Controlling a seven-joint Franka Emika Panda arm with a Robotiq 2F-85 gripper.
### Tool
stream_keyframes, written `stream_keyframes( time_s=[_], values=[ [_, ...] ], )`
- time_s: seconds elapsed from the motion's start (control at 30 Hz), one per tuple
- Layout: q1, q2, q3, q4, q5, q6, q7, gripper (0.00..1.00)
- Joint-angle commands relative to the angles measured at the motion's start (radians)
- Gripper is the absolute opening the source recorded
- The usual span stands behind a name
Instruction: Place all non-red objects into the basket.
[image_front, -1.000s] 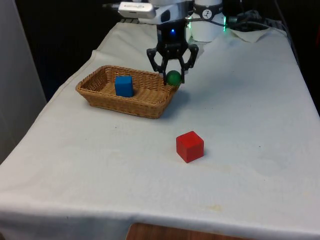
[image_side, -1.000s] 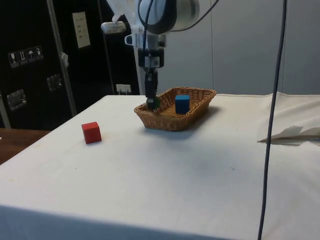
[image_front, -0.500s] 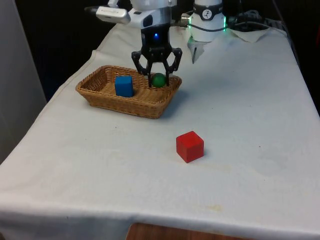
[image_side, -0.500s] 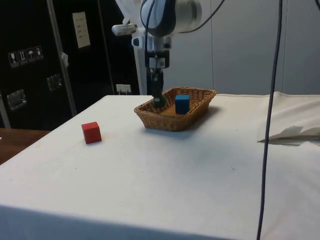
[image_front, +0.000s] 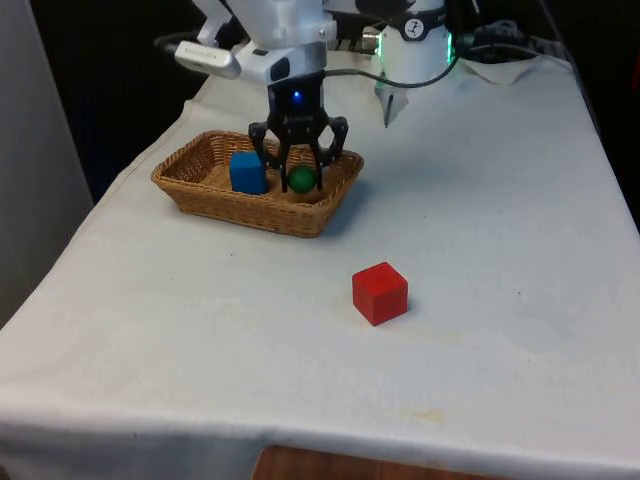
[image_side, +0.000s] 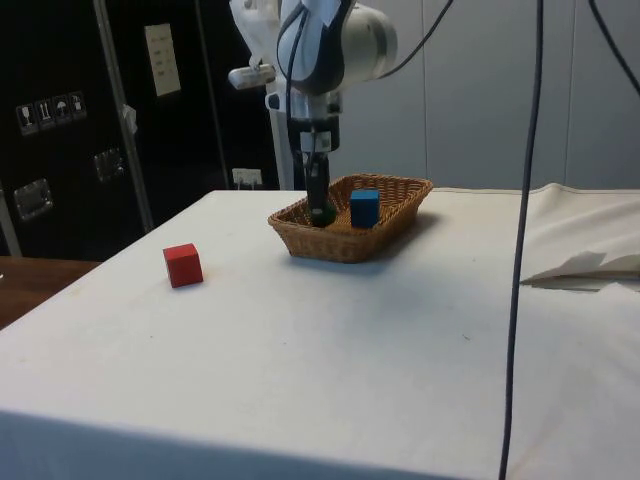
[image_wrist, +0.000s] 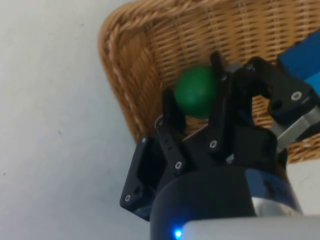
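One camera looks down the long table from its near end, with the wicker basket (image_front: 258, 186) far off and the red block (image_front: 379, 293) nearer. Another sits low at the table's side and shows the same basket (image_side: 350, 232) and red block (image_side: 183, 265). The last camera rides on the wrist, very close above the basket's rim (image_wrist: 117, 75).

Dark cabinets (image_side: 80, 130) behind white-clothed table (image_side: 330, 340)
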Motion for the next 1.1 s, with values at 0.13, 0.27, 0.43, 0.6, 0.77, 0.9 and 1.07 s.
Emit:
stream_keyframes(
  time_s=[0.13, 0.27, 0.43, 0.6, 0.77, 0.9, 1.07],
  values=[
    [-0.013, 0.033, 0.007, 0.017, 0.016, 0.015, -0.019, 0.00],
    [-0.003, 0.040, -0.005, 0.020, 0.001, 0.010, -0.004, 0.00],
    [-0.005, 0.040, -0.002, 0.020, 0.005, 0.011, -0.008, 0.00],
    [-0.004, 0.040, -0.004, 0.020, 0.004, 0.011, -0.006, 0.35],
    [-0.003, 0.040, -0.004, 0.020, 0.003, 0.010, -0.005, 0.93],
    [-0.003, 0.040, -0.005, 0.020, 0.001, 0.008, -0.004, 1.00],
    [-0.001, 0.020, -0.009, 0.014, -0.002, -0.004, -0.004, 1.00]
  ],
)
